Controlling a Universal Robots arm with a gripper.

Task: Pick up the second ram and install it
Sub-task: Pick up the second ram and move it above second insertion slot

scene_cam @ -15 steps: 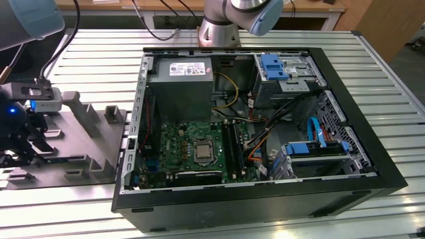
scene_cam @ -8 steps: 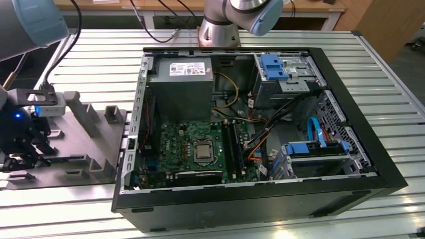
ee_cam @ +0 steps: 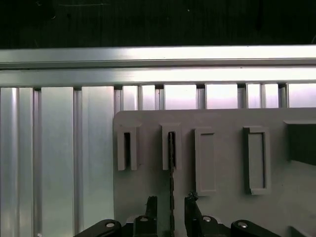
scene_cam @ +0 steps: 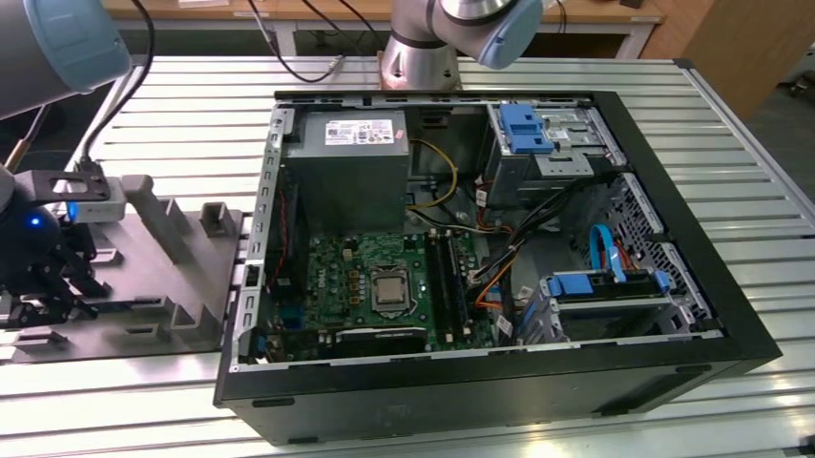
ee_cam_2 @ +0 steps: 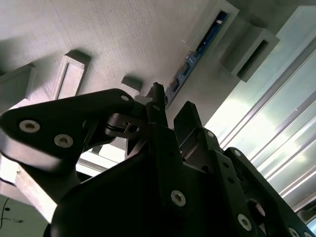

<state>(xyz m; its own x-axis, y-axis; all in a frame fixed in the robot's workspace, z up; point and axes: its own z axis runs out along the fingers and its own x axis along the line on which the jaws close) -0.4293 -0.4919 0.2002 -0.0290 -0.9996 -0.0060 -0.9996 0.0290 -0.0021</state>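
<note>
We are seeing the gripper [ee_cam: 171, 203] hanging over the grey holder [ee_cam: 227, 207] - its fingers [ee_cam: 151, 203] are standing open, one on each side of the ram stick [ee_cam: 171, 148], which is sitting upright in its slot, not yet gripped.

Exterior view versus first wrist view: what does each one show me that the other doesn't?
Exterior view: the open computer case with its motherboard and the arm's base. First wrist view: a RAM stick on edge in a holder slot, between the fingers of the open hand. Both: the grey slotted holder and the slatted metal table.
</note>
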